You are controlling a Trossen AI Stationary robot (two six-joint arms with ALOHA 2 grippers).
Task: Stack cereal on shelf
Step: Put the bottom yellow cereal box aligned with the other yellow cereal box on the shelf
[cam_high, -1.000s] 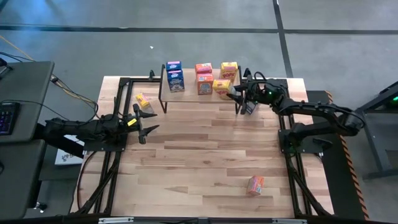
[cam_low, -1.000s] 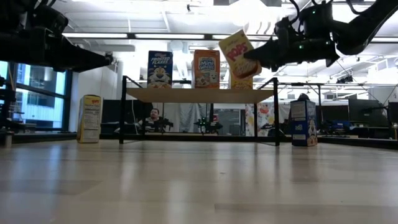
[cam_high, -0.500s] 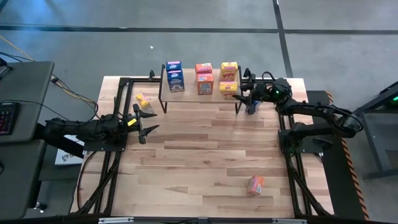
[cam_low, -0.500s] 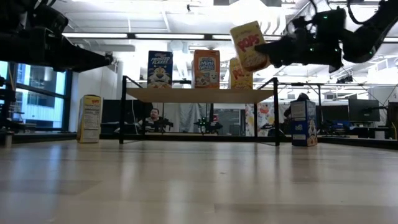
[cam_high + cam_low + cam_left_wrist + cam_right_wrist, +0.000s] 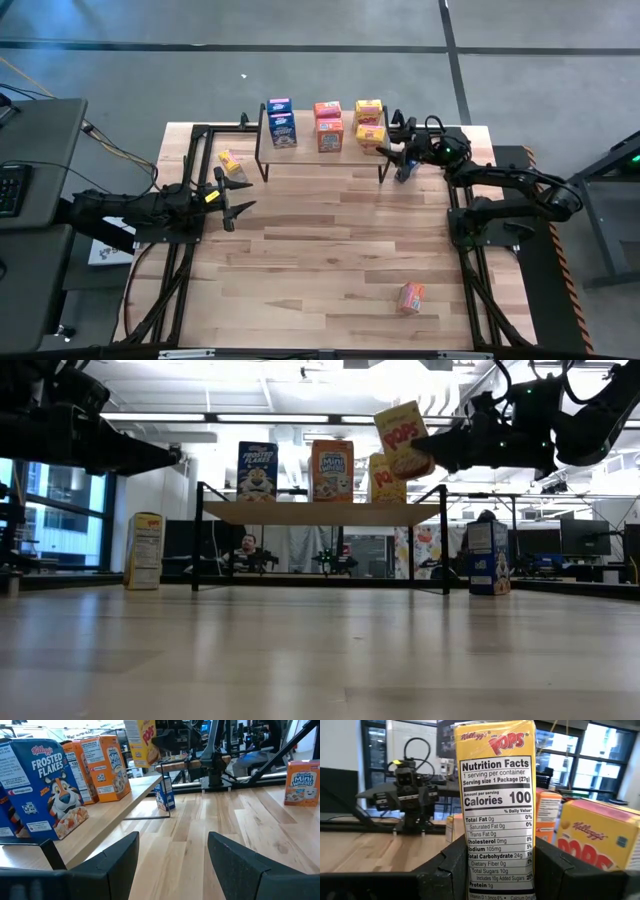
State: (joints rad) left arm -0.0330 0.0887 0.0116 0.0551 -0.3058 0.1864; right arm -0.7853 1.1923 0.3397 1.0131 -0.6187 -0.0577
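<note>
The shelf (image 5: 320,512) carries two blue cereal boxes (image 5: 281,118), two orange ones (image 5: 328,122) and a yellow one (image 5: 381,480), all standing on their bottom ends. My right gripper (image 5: 436,458) is shut on a second yellow Pops box (image 5: 402,436), which hangs above the shelf's right end. A blue box (image 5: 487,557) stands on the table right of the shelf, and a yellow box (image 5: 146,550) stands left of it. An orange box (image 5: 411,296) stands near the front right. My left gripper (image 5: 238,196) waits open at the table's left. My right gripper pinches the yellow box's lower part (image 5: 496,870) between its two fingers (image 5: 451,866), one on each broad face, with the narrow nutrition panel toward the wrist. The fingers reach in about level from the table's right side. The box is lifted clear of the shelf, leaning a little.
The shelf's thin dark legs (image 5: 445,540) stand just below my right gripper. Wide bare tabletop (image 5: 320,250) lies between the shelf and the near edge. People and desks show in the room beyond the table.
My right gripper has carried the yellow box a little toward the table's right and far edges, staying above the shelf's right end. The box has turned from a stronger lean to a slighter one.
</note>
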